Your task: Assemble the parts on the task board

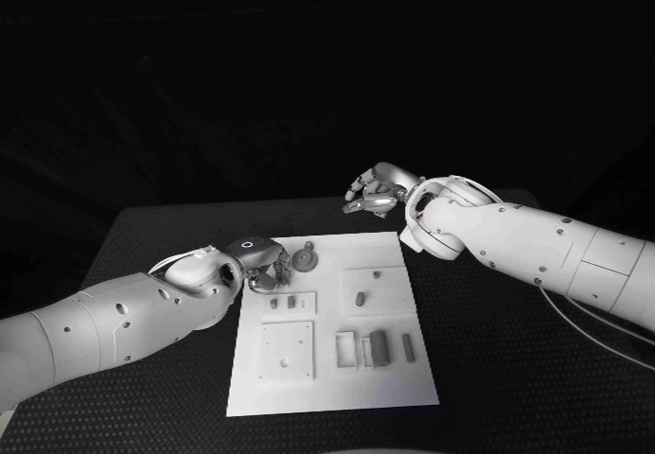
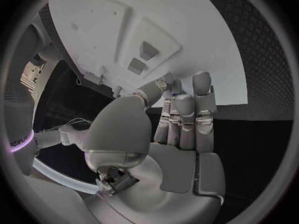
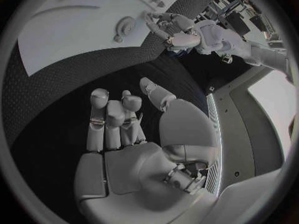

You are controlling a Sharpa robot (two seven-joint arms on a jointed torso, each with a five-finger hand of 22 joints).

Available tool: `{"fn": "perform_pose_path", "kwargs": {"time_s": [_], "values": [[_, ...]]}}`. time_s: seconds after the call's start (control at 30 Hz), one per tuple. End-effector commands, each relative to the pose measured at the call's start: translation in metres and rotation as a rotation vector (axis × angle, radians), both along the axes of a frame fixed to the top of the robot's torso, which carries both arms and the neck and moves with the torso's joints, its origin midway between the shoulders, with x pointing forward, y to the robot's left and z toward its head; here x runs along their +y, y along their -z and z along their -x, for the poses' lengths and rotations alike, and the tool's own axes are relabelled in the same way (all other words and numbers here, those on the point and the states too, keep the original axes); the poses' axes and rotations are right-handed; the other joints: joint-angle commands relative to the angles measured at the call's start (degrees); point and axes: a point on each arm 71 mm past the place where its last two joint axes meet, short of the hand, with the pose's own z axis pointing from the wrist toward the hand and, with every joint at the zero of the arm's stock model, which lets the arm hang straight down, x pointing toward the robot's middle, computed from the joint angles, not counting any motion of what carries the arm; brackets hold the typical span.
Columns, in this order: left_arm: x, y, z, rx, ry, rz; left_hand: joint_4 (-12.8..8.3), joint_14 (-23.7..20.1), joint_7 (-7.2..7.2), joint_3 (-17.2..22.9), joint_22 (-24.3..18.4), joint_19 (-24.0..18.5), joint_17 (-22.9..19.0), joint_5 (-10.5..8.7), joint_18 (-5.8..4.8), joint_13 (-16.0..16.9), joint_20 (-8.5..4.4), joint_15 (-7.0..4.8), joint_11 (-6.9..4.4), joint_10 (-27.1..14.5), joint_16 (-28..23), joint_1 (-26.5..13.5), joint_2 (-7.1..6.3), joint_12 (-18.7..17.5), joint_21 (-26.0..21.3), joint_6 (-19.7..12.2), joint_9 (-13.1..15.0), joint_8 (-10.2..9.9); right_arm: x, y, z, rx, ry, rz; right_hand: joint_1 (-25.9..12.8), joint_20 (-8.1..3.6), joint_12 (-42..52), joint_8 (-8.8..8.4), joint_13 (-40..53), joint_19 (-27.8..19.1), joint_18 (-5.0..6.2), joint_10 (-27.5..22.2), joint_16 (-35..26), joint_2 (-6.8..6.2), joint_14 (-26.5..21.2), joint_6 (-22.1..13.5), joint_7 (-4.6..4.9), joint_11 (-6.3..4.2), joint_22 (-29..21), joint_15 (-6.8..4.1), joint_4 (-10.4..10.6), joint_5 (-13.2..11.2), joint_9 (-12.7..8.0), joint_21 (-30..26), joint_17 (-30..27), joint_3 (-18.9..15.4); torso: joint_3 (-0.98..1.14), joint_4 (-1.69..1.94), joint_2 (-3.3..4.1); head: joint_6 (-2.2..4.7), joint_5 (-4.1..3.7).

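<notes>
Task board (no legible writing) carries grey parts.

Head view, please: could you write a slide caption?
Left robot hand at the task board's far-left corner beside a round part; right robot hand raised beyond the board.

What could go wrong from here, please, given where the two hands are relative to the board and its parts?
The left hand is at the task board's left edge, close to the round part at the far end; a small drift could knock it or shift the board. The right hand hangs off the board's far right corner with fingers curled, holding nothing visible; reaching in, its bulky forearm could sweep the small parts on the raised plates.
</notes>
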Motion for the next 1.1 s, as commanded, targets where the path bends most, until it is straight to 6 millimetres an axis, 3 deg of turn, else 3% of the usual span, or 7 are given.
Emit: {"fn": "perform_pose_path", "kwargs": {"time_s": [0.03, 0.87, 1.1], "values": [[-0.0046, 0.0036, 0.0025, 0.019, 0.016, -0.002, 0.03, -0.11, 0.26, 0.29, 0.71, 0.08, -0.09, 0.08, 3.98, 0.07, -0.25, -0.32, 0.08, 0.19, -0.25, -0.52, 0.17, -0.33, -0.34, 0.21, 0.04, 0.18, 0.001, 0.0002, 0.0003, 0.002, -0.011, 0.002, -0.54, -0.38, 0.29, -0.27, 0.07, 0.15, 1.15, -0.33, -0.22, 0.02, 0.37, -0.06, 0.39, -0.01, 0.7, 0.12, 0.35, -0.12, 0.1, -0.1, 0.1, 0.13, 0.03, -0.03, 0.04, -0.07, -0.07], [-0.0042, 0.0034, 0.0048, 0.013, 0.024, 0.007, 0.01, -0.15, 0.25, 0.34, 0.73, 0.09, -0.1, 0.07, 3.92, 0.14, -0.3, -0.34, 0.06, 0.27, -0.27, -0.52, 0.17, -0.38, -0.41, 0.24, 0.05, 0.19, 0.0006, 0.0006, -0.0001, 0.003, -0.009, 0.003, -0.53, -0.39, 0.31, -0.28, 0.07, 0.16, 1.15, -0.33, -0.22, 0.04, 0.38, -0.07, 0.39, -0.01, 0.7, 0.12, 0.36, -0.12, 0.1, -0.1, 0.1, 0.13, 0.01, -0.01, -0.02, -0.12, -0.09], [-0.0043, 0.0022, 0.0043, 0.001, 0.024, 0.022, 0.04, -0.63, 0.62, -0.48, 0.73, -0.23, -0.11, -0.07, 3.71, 0.06, -0.26, -0.05, 0.38, -0.59, -0.39, -1.51, -0.78, -1.08, -0.74, -0.7, -0.19, -0.35, -0.0001, 0.0006, -0.0002, 0.003, -0.008, 0.003, -0.53, -0.39, 0.31, -0.29, 0.07, 0.16, 1.15, -0.33, -0.22, 0.04, 0.38, -0.08, 0.39, -0.01, 0.7, 0.12, 0.36, -0.12, 0.11, -0.1, 0.1, 0.13, 0.01, 0.03, -0.04, 0.0, -0.08]]}}
